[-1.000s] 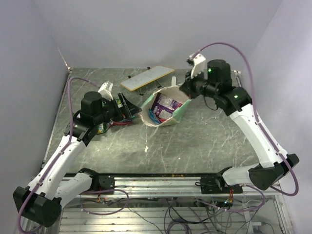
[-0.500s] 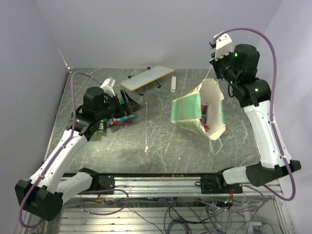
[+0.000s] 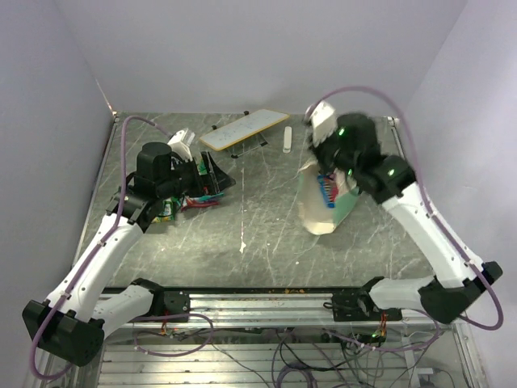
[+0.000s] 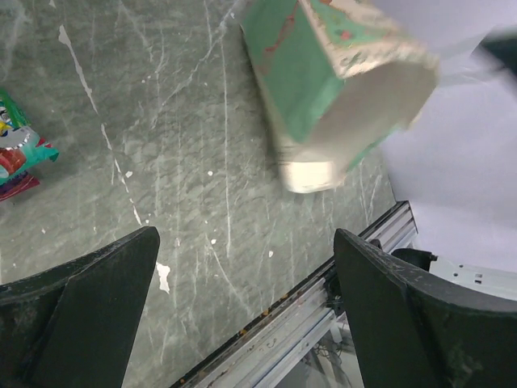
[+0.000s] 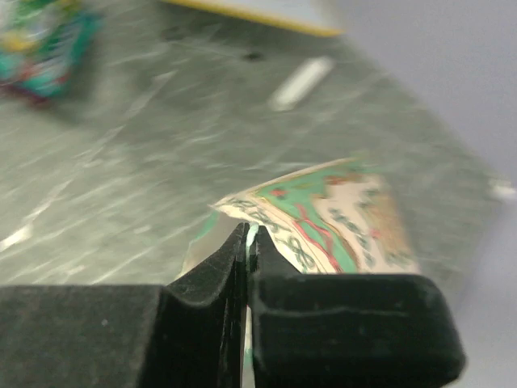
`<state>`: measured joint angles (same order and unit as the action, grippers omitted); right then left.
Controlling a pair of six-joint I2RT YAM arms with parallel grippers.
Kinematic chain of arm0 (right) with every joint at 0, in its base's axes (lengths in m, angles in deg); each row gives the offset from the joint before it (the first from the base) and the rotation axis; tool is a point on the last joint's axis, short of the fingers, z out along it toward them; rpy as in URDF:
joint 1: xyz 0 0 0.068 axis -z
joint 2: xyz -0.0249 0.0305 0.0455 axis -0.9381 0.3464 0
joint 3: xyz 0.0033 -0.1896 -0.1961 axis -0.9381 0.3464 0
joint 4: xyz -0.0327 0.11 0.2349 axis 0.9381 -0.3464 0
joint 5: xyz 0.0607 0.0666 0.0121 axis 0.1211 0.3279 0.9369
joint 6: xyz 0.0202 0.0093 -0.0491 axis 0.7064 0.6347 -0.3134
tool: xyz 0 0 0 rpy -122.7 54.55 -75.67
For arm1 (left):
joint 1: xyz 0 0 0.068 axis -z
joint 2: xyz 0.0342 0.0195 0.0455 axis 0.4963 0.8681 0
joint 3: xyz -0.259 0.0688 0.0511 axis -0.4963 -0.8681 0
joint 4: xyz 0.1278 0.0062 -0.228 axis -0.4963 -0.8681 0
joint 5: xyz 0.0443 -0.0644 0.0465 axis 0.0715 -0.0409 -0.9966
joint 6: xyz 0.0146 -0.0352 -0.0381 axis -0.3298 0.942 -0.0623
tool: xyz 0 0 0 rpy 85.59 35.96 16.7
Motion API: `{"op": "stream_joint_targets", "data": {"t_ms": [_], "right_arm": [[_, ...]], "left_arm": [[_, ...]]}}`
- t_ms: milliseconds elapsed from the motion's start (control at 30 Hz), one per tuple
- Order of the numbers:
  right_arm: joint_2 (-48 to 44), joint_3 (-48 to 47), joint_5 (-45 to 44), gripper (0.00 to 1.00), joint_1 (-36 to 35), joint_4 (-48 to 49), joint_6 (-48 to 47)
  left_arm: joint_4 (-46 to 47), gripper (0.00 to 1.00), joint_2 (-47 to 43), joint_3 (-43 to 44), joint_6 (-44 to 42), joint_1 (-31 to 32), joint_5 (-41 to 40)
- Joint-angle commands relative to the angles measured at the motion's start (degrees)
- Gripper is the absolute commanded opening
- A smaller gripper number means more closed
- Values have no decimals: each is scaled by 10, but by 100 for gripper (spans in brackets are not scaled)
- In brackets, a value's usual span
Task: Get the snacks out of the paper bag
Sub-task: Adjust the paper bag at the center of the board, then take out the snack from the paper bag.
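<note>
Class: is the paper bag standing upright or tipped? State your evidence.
Tipped. The right end effector is shut on the edge of the paper bag, which hangs slanted from that grip, not standing on its base.

The paper bag (image 3: 320, 215) is right of the middle of the table (image 3: 266, 246), the snacks (image 3: 196, 202) lie well apart to its left, and the board (image 3: 242, 129) stands behind, an oblong object (image 3: 287, 138) just beside its right end.

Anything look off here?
Yes: the paper bag hangs askew, pinched by one edge in the shut right gripper, blurred as if mid-shake. Snacks lie loose on the table near the open left gripper.
</note>
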<state>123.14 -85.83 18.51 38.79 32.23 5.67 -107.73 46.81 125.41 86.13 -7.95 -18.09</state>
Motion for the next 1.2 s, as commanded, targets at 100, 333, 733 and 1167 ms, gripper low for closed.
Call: {"op": "stream_joint_targets", "data": {"t_ms": [100,333,733,1167], "right_arm": [[-123,282,165,0,-85,148,269],[-81,198,73,0,-81,112,207],[-77,164,136,0,23,104,225],[-65,88,132,0,23,51,218]], "left_arm": [[5,100,-7,-16,-7,4,19],[65,98,-14,-57,9,60,-32],[428,81,69,-212,4,382,-337],[636,41,429,-43,-18,413,-389]]}}
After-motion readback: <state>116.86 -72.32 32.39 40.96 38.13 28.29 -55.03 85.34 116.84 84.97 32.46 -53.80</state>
